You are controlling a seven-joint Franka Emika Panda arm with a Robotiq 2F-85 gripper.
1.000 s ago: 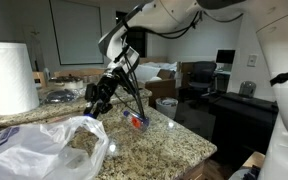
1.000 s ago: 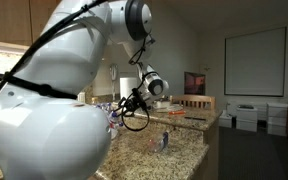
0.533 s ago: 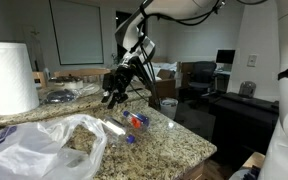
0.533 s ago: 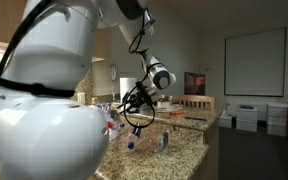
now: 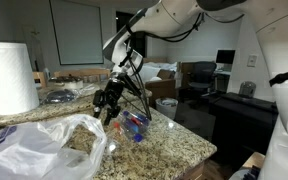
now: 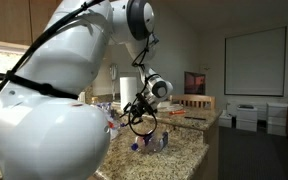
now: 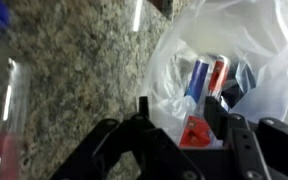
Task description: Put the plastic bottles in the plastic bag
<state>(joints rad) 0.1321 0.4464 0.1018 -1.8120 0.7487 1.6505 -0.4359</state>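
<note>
1. The end effector (image 5: 108, 101) hung low over the granite table (image 5: 179, 142), between the mouth of the plastic bag (image 5: 44, 145) and the loose plastic bottles (image 5: 134, 121) lying on the stone.
2. In the wrist view its fingers (image 7: 234, 135) stood well apart and clamped nothing. The bag's film and a red piece showed through the gap between them.
3. The plastic bag lay crumpled and open on the table. The wrist view showed bagged bottles (image 7: 197, 78) with blue and red labels inside it, close together.
4. A clear bottle (image 7: 2, 100) with a blue cap lay on bare granite at the edge of the wrist view, apart from the bag.
5. In an exterior view, small bottles (image 6: 164, 141) showed on the table just below the end effector. They were lying on their sides.
6. A paper towel roll (image 5: 9, 78) stood upright behind the bag, well apart from the end effector.
7. A black cable loop (image 5: 137, 95) hung from the wrist beside the end effector, above the loose plastic bottles.
8. Blurred clutter (image 5: 64, 95) sat along the table's far edge.
9. Beyond the table stood a dark desk (image 5: 229, 100).
</note>
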